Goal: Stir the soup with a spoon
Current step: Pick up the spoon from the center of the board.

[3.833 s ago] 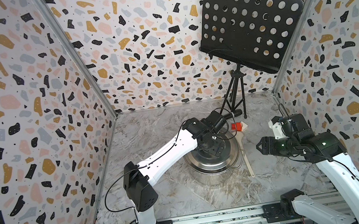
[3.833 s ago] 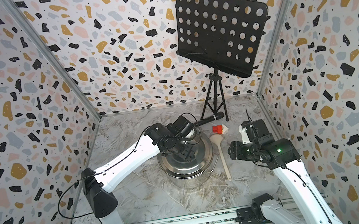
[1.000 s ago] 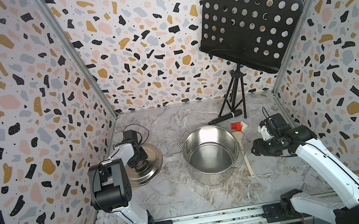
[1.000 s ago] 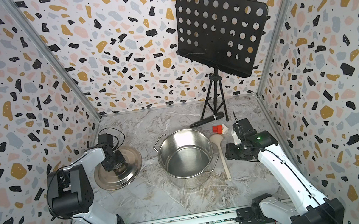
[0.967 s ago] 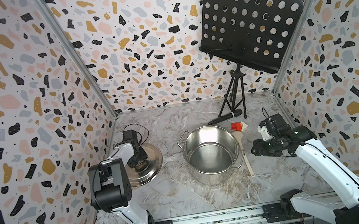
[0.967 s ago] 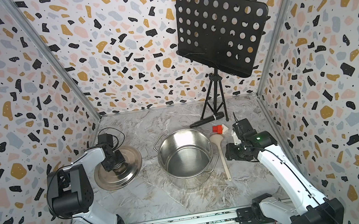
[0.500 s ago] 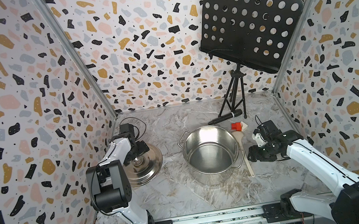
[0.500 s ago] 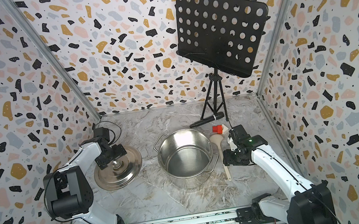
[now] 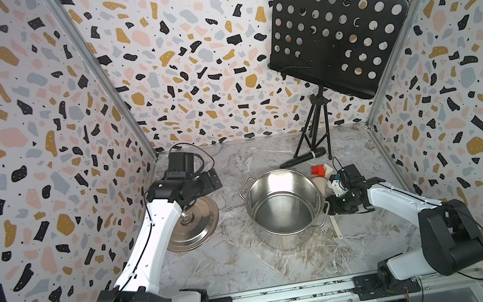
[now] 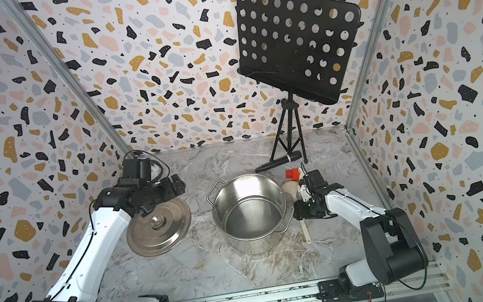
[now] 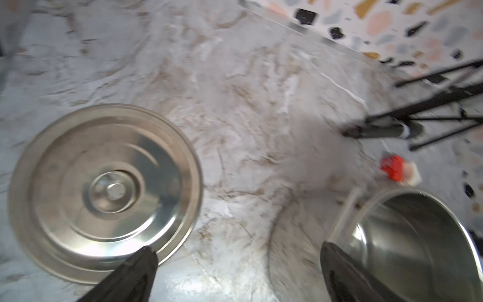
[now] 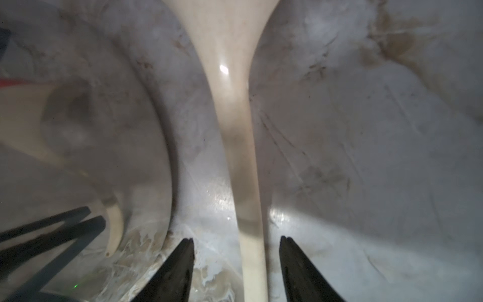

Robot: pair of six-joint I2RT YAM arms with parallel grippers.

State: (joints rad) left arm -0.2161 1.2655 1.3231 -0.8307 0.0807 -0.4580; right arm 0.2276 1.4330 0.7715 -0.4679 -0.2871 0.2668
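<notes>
The cream-white spoon (image 12: 239, 157) lies on the marble floor right of the steel pot (image 9: 284, 207) (image 10: 251, 212). Its bowl (image 9: 320, 183) points to the back and its handle end (image 9: 338, 233) to the front. My right gripper (image 9: 334, 208) (image 10: 300, 212) (image 12: 236, 243) stands open low over the handle, a finger on each side and a gap at both. The pot's inside shows bare steel, and no soup shows. My left gripper (image 9: 213, 180) (image 10: 177, 184) (image 11: 237, 253) hangs wide open and empty above the far edge of the lid (image 9: 194, 227) (image 11: 104, 191).
A black microphone (image 9: 303, 158) and a music stand's tripod (image 9: 315, 134) stand behind the pot. A red block (image 9: 317, 170) sits by the spoon's bowl. The pot's side handle (image 12: 115, 222) is close beside my right fingers. The right wall is near.
My left gripper has let go of the lid's knob, opened wide and risen toward the back. My right gripper has come down and toward the pot, over the spoon's handle.
</notes>
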